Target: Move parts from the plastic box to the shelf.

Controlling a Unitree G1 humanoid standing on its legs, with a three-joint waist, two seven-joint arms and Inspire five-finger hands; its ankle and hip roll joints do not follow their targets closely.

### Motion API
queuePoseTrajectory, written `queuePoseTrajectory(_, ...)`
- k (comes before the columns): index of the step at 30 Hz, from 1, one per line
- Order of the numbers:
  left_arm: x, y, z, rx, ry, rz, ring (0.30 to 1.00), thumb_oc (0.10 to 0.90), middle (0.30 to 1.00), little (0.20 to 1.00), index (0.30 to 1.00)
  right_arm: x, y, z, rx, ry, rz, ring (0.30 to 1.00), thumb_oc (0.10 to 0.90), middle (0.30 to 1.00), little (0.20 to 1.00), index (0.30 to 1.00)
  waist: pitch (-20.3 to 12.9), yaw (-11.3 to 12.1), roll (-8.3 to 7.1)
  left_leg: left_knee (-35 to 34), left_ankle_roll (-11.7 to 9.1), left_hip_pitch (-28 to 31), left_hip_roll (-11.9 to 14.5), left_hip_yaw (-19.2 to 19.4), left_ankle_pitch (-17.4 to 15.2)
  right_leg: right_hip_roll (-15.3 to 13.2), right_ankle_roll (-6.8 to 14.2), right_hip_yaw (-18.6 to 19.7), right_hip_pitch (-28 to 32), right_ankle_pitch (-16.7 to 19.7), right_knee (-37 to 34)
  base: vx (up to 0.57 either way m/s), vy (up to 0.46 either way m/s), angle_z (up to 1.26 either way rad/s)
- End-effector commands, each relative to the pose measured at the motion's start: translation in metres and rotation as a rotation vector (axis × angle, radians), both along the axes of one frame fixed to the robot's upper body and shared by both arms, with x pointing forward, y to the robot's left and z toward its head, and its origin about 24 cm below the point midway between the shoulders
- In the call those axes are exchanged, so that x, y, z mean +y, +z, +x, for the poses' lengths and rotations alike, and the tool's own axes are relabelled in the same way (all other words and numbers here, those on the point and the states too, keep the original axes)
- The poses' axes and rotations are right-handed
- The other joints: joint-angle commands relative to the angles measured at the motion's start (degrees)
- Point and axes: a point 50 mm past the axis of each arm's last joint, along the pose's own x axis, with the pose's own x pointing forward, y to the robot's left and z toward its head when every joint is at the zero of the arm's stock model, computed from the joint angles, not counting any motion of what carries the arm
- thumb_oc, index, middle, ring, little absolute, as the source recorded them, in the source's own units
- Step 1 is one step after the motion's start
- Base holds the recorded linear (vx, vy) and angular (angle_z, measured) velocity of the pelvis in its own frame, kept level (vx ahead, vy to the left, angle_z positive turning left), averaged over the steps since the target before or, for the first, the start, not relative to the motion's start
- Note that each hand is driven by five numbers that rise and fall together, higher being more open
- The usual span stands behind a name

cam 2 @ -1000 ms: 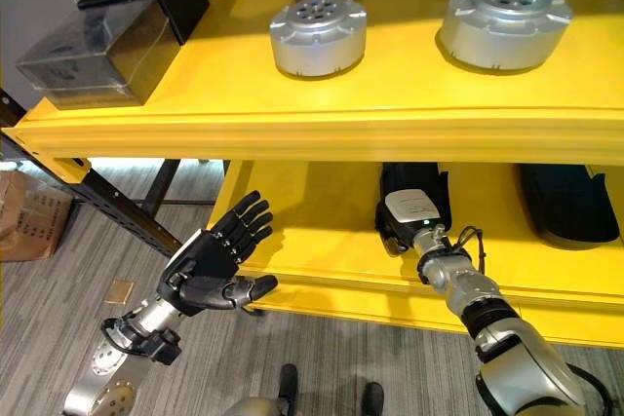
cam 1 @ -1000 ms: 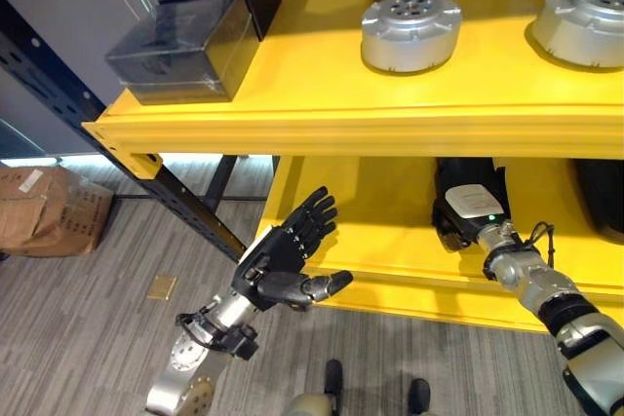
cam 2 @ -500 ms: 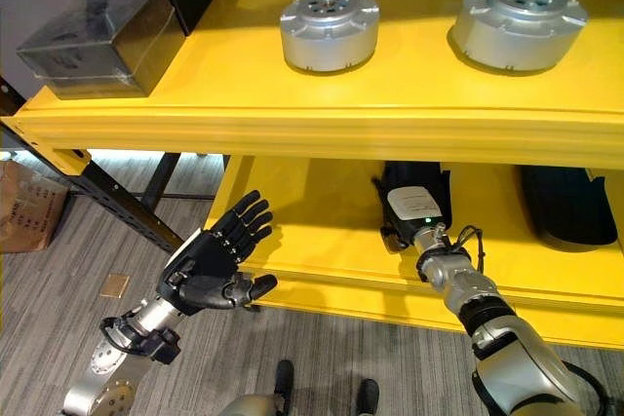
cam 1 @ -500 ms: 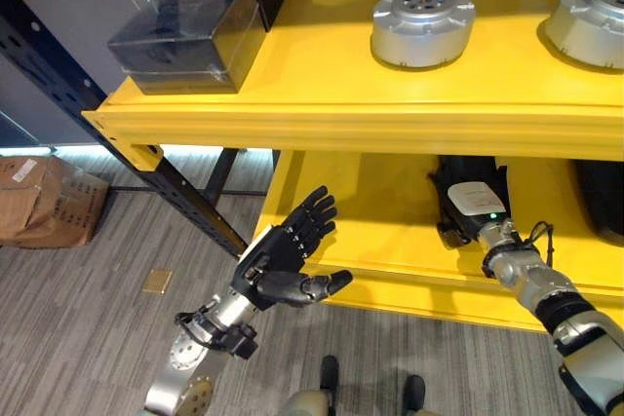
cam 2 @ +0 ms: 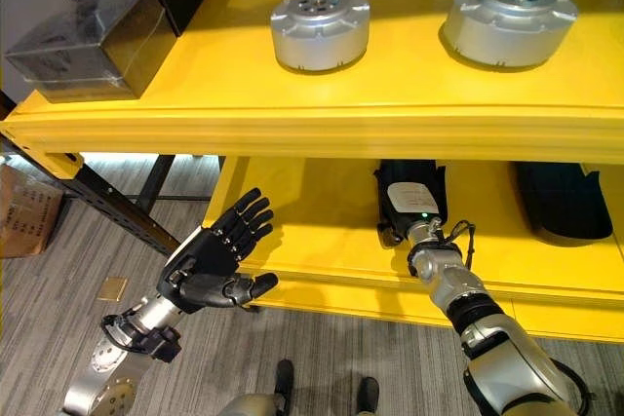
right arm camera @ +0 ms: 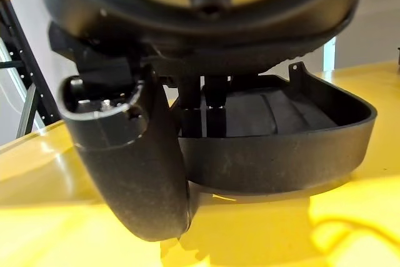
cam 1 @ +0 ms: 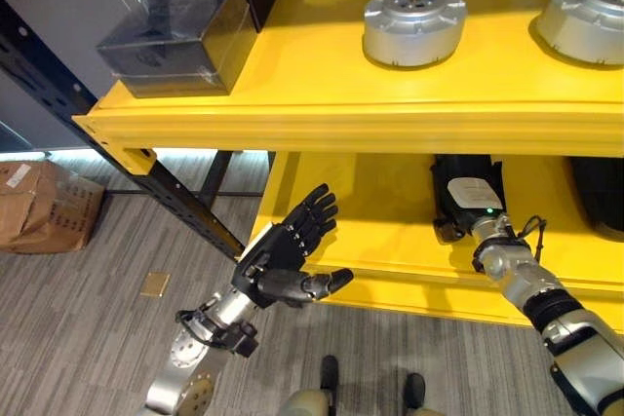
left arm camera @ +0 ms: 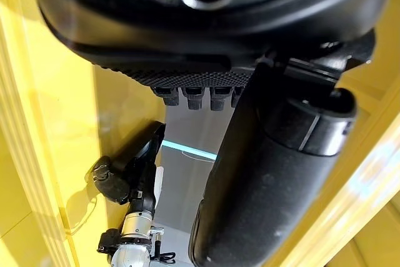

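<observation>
Black curved plastic part (cam 2: pixel 409 182) lies on lower level of yellow metal shelf (cam 2: pixel 322 104). Right hand (cam 1: pixel 470 204) reaches into that level, over part; fingers (right arm camera: pixel 209 110) extend straight inside part's hollow, whether gripping cannot tell. Left hand (cam 1: pixel 283 258) held in front of shelf edge, palm up, fingers straight and spread, empty. Silver round metal parts (cam 1: pixel 413 24) and dark translucent boxes (cam 1: pixel 175 36) on upper level. Brown cardboard box (cam 1: pixel 39 207) on grey floor (cam 1: pixel 88 338).

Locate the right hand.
In the eye views, the right hand reaches onto the lower yellow shelf, right of centre, against a black curved part.
</observation>
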Motion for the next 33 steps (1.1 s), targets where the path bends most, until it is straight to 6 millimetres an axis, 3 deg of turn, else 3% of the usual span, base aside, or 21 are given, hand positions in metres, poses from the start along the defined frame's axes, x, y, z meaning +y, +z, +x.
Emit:
queuePoseTrajectory(1, -0.012, 0.045, 0.005, -0.228, -0.062, -0.076, 1.000, 0.900, 1.000, 1.000, 1.000, -0.008, 0.030, 0.013, -0.104, -0.059, -0.032, 1.000, 0.900, 1.000, 1.000, 1.000, -1.60, 0.81, -2.49, 1.15, -2.12, 1.91, 2.50, 2.25, -0.53, -2.83, 0.73, -0.65, -0.26, -1.47, 3.42, 0.00, 0.000, 0.00)
queuePoseTrajectory(26, -0.007, 0.045, 0.000, -0.232, -0.008, -0.075, 1.000, 0.900, 1.000, 1.000, 1.000, 0.019, 0.055, 0.002, -0.168, 0.061, -0.031, 1.000, 0.900, 1.000, 1.000, 1.000, -1.94, -1.77, -3.04, 1.20, -1.83, 2.64, 2.82, 3.09, -0.90, -2.54, 0.78, 1.22, -0.34, -1.95, 3.84, 0.00, 0.000, 0.00)
queuePoseTrajectory(33, -0.005, 0.046, -0.002, -0.242, 0.005, -0.066, 1.000, 0.900, 1.000, 1.000, 1.000, 0.017, 0.045, -0.004, -0.047, 0.034, -0.048, 1.000, 0.900, 1.000, 1.000, 1.000, -1.86, -2.13, -3.51, 1.27, -1.80, 2.60, 3.05, 3.16, -0.94, -2.40, 0.81, 1.50, -0.49, -2.05, 4.01, 0.00, 0.000, 0.00)
